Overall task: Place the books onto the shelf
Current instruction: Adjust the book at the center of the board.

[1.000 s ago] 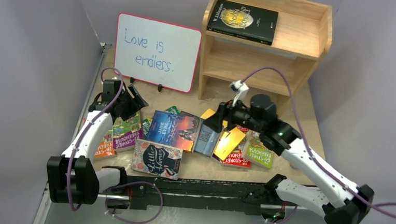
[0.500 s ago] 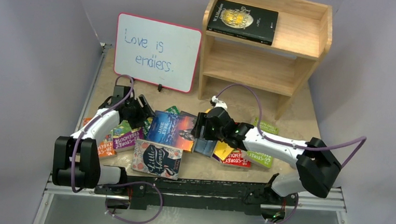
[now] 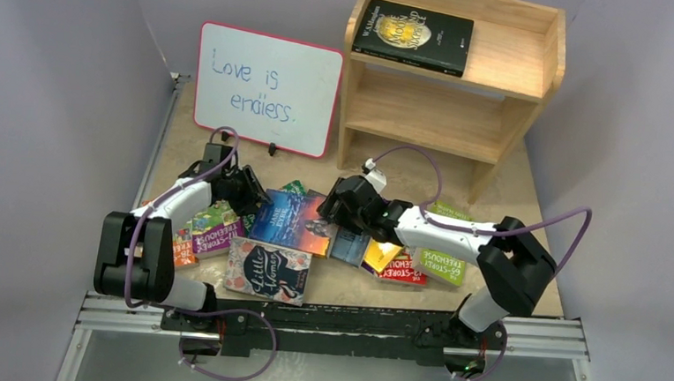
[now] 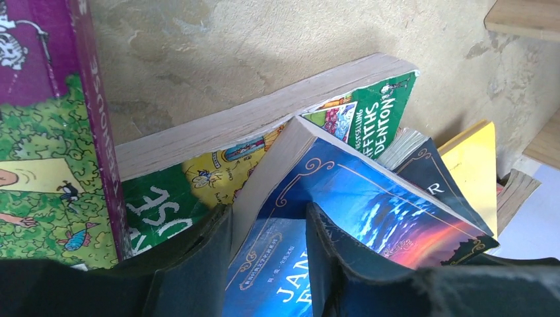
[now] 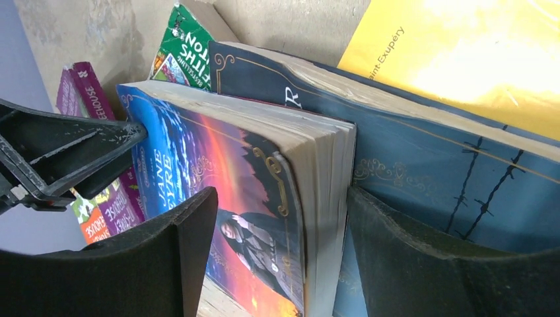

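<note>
While the dark book (image 3: 416, 35) already lies flat on the top tier of the shelf (image 3: 450, 83), the top external view shows the other books spread on the table (image 3: 511, 179) in front of it, with the blue Jane Eyre book (image 3: 294, 221) in the middle of the pile, Little Women (image 3: 268, 270) nearer the arm bases and the whiteboard (image 3: 267, 89) standing left of the shelf. Both arms reach in low: the left gripper (image 3: 247, 191) meets Jane Eyre's left edge and the right gripper (image 3: 337, 206) its right edge. From the left wrist, the left gripper's two fingers (image 4: 193, 264) straddle the near corner of Jane Eyre (image 4: 370, 211), partly open, one finger beside the left edge and one over the cover; whether they press on it yet cannot be told. A green book (image 4: 360, 115) lies beneath. From the right wrist, the right gripper's jaws stand wide on either side of Jane Eyre's page edge (image 5: 323, 198), a dark blue book (image 5: 449, 178) and a yellow one (image 5: 462, 59) behind; no firm grip shows.
</note>
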You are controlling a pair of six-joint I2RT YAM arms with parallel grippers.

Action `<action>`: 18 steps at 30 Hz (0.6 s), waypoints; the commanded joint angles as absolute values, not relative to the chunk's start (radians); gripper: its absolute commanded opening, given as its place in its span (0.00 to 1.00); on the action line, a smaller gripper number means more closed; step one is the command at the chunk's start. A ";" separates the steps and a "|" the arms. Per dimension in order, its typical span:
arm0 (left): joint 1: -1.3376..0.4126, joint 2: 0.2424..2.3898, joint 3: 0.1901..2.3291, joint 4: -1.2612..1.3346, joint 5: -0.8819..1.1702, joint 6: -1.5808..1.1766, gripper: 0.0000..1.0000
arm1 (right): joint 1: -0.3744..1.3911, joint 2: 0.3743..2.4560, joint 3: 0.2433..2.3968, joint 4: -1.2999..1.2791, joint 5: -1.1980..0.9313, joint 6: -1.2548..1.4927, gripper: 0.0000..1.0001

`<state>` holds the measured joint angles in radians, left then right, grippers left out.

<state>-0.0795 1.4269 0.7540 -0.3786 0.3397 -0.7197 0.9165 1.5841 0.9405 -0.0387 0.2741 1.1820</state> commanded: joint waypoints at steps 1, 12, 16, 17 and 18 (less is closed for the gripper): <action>-0.121 1.475 0.753 -0.388 0.365 -0.717 0.36 | 0.916 1.618 0.910 0.023 0.250 1.118 0.69; -0.132 1.446 0.737 -0.293 0.434 -0.796 0.43 | 0.910 1.428 0.851 0.064 0.342 1.021 0.00; -0.132 1.425 0.742 -0.278 0.420 -0.815 0.52 | 0.897 1.397 0.841 0.091 0.342 1.022 0.00; -0.132 1.420 0.743 -0.277 0.422 -0.816 0.54 | 0.892 1.388 0.836 0.097 0.344 1.026 0.00; -0.132 1.417 0.744 -0.275 0.421 -0.818 0.55 | 0.888 1.380 0.832 0.097 0.351 1.032 0.00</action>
<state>-0.1104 1.4345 0.7525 -0.3168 0.3637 -0.7765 0.9016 1.4315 0.8413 0.0227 0.3023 1.0378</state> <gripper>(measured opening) 0.525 0.049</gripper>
